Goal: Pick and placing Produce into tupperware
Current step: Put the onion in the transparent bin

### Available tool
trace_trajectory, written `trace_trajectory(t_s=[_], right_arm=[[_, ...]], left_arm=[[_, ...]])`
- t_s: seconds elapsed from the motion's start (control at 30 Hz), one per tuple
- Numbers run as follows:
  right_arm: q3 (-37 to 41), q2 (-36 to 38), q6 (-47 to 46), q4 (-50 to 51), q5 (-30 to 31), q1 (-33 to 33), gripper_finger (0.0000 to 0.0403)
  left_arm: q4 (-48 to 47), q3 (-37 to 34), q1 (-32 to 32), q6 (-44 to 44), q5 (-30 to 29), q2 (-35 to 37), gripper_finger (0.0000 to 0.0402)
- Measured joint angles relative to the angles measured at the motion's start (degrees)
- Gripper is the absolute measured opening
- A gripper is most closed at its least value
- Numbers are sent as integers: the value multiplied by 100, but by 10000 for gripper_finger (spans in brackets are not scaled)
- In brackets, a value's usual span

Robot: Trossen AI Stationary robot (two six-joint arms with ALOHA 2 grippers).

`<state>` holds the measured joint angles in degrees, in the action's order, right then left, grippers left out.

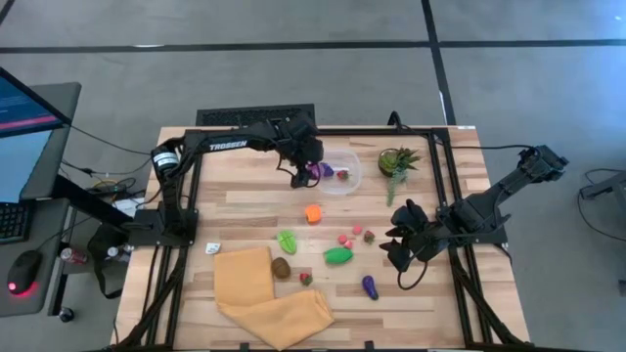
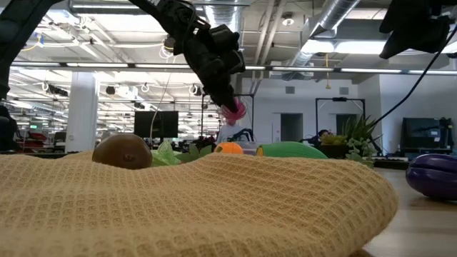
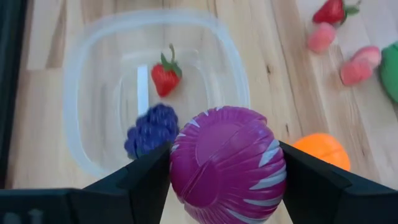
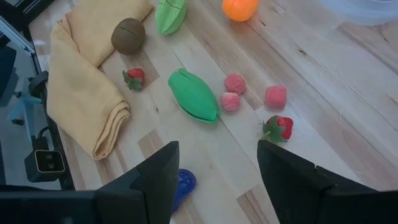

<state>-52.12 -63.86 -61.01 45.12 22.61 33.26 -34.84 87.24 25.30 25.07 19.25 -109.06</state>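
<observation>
Left wrist view showed the left gripper clamped on a magenta cabbage-like ball, held just at the rim of the clear tupperware, which already contained a strawberry and a purple grape bunch. An orange piece lay near the tub. At the table's right side, the right gripper hung with fingers spread wide, holding nothing, to the right of the green pod
</observation>
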Motion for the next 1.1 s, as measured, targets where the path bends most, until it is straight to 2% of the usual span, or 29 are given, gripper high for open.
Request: trace_trajectory(t_s=[0.27,0.53,1.1], right_arm=[[0,0,15,26,54,0,238],[0,0,15,26,144,0,238],[0,0,4,-20,146,0,238]], left_arm=[[851,0,-161,-272,-1,0,251],[1240,0,-254,-480,-17,0,251],[1337,0,-311,-692,-63,-2,251]])
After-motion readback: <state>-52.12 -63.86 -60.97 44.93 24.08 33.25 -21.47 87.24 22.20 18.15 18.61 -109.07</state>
